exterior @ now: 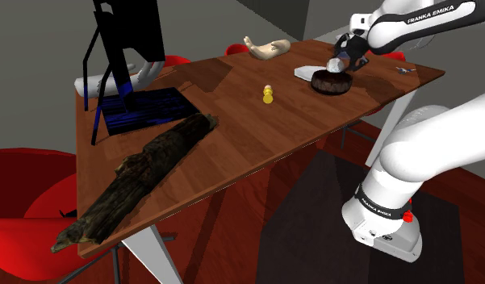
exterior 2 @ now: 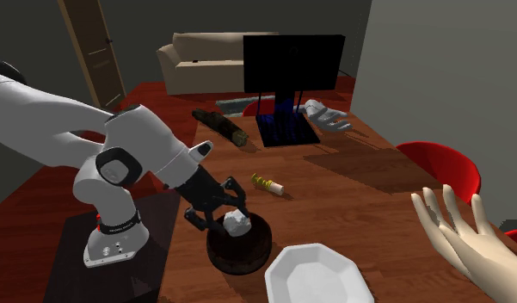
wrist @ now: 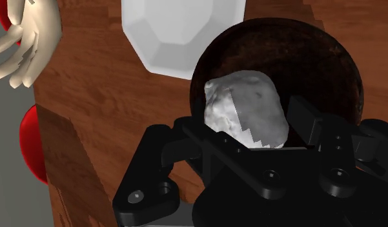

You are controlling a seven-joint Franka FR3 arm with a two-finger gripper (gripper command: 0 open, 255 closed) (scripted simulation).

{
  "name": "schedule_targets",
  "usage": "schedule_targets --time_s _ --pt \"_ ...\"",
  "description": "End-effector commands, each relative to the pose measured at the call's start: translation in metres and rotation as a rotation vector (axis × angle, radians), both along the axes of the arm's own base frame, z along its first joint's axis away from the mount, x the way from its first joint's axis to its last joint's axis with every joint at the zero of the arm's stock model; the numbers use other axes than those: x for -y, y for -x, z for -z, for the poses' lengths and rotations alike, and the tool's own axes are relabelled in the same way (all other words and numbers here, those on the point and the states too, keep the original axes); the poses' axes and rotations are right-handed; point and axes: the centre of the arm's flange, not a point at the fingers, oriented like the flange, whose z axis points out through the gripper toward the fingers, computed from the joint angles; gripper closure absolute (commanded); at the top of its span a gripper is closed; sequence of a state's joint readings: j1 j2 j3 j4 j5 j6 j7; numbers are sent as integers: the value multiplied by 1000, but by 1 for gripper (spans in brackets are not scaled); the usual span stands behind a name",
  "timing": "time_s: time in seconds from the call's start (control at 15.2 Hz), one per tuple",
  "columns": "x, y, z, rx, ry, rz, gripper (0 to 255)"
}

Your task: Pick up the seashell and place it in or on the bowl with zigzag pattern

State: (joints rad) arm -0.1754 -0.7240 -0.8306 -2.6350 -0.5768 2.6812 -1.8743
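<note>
GRIPPER [wrist: 247,126]: fingers pinching the grey-white seashell [wrist: 245,108] from both sides | SEASHELL: at the mouth of the dark brown bowl [wrist: 315,51]; contact with bowl cannot be told | POSITION: upper right of shoulder view, lower centre of second exterior view | BOWL: on wooden table [exterior: 257,129], just beside white octagonal dish [exterior 2: 316,275]

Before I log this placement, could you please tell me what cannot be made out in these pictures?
- Bowl: no zigzag pattern is discernible; it reads plain dark brown in every view.
- Seashell: its underside, and any gap to the bowl's floor, are hidden by the shell itself and the tool in the wrist view.
- Small grey item right of the bowl, shoulder view: too small to identify.
- White plate: cut off by the second exterior view's bottom edge.
</note>
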Motion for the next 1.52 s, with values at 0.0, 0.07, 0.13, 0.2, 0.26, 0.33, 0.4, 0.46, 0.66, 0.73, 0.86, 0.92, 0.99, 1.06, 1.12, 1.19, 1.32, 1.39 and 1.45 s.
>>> schedule_targets --time_s 0.0,0.07,0.13,0.2,0.26,0.33,0.4,0.46,0.66,0.73,0.86,0.92,0.99,1.06,1.12,1.19,1.32,1.39,1.45 --pt "0 -1 10 1 0 0 255" --pt "0 -1 14 1 0 0 255" --pt "0 -1 14 1 0 0 255" --pt "0 -1 14 1 0 0 255" --pt "0 -1 14 1 0 0 255" --pt "0 -1 14 1 0 0 255" --pt "0 -1 14 1 0 0 255" --pt "0 -1 14 1 0 0 255" --pt "0 -1 14 1 0 0 0" --pt "0 -1 14 1 0 0 0" --pt "0 -1 14 1 0 0 0" --pt "0 -1 14 1 0 0 0" --pt "-5 6 3 1 0 0 0" --pt "-9 13 -7 1 0 0 0" --pt "-14 20 -18 1 0 0 0" --pt "-17 25 -26 1 0 0 0" --pt "-17 25 -26 1 0 0 0" --pt "-17 25 -26 1 1 0 0" --pt "-17 25 -26 1 0 0 0"
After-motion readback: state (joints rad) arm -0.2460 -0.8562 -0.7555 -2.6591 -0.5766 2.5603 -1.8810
